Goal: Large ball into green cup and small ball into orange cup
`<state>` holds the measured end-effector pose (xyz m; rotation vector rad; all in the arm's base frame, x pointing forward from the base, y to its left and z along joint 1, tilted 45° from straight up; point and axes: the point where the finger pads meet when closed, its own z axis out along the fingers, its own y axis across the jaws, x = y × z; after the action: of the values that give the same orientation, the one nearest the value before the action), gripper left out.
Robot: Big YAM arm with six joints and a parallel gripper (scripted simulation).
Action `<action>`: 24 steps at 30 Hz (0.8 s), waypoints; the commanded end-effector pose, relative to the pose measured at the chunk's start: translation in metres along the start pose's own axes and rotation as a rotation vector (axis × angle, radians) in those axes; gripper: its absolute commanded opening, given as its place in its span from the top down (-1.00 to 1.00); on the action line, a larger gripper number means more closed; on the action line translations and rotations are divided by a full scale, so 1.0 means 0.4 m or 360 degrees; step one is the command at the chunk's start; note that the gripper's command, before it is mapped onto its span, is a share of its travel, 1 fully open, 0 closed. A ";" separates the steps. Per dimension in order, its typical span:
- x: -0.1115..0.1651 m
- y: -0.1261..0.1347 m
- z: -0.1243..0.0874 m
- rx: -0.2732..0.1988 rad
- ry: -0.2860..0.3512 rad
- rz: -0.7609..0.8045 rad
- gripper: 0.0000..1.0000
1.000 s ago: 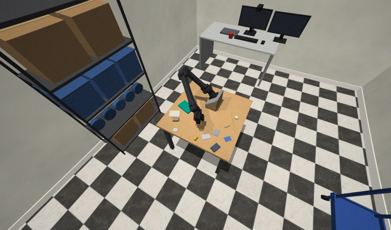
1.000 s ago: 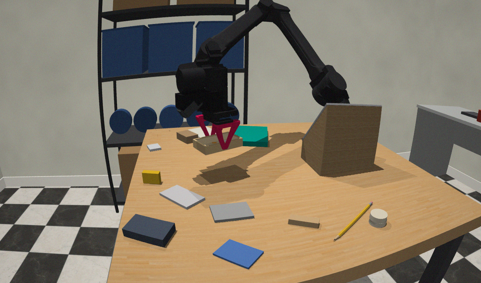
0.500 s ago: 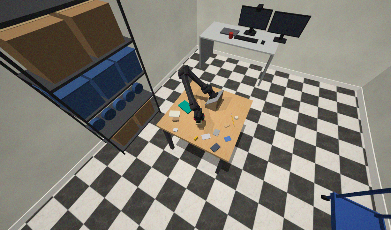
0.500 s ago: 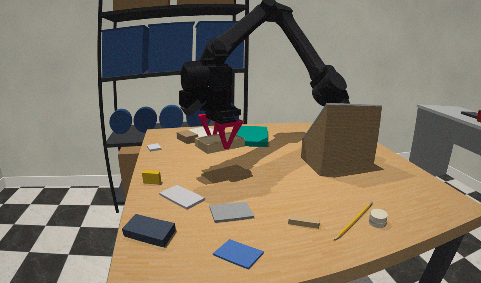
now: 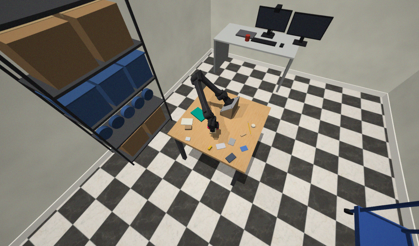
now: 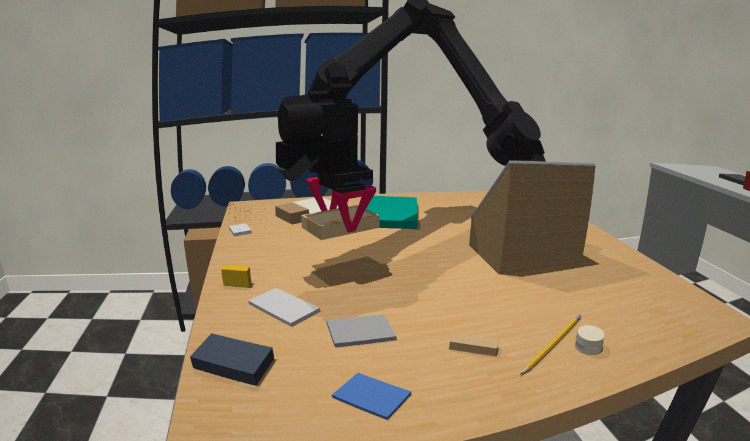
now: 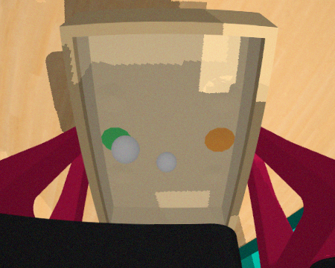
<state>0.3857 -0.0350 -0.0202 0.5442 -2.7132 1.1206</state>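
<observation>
My gripper [image 6: 341,211] with red fingers is shut on the wooden puzzle [image 6: 340,221] and holds it above the table, tilted; it also shows in the top view [image 5: 214,131]. In the wrist view the wooden puzzle [image 7: 167,124] fills the middle, with a red finger on each side. The large grey ball lies at the lower right rim of the green cup [image 7: 113,136], overlapping it. The small grey ball lies near the tray's middle, left of and below the orange cup [image 7: 219,139], apart from it.
A big wooden wedge block [image 6: 533,216] stands at the back right of the table. A teal block [image 6: 396,211] and a small brown block [image 6: 291,212] lie behind the puzzle. Flat tiles, a yellow block [image 6: 236,275], a pencil [image 6: 550,343] and a disc [image 6: 589,339] lie toward the front.
</observation>
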 end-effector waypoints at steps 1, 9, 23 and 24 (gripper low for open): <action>-0.035 -0.026 -0.012 -0.0024 0.0003 0.0052 -0.40; -0.047 -0.005 -0.039 0.0016 -0.0041 0.0011 -0.40; -0.018 -0.003 -0.035 0.0018 -0.0048 -0.0007 -0.40; -0.018 -0.005 -0.033 0.0014 -0.0055 0.0001 -0.40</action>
<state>0.3858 -0.0360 -0.0207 0.5360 -2.6951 1.1280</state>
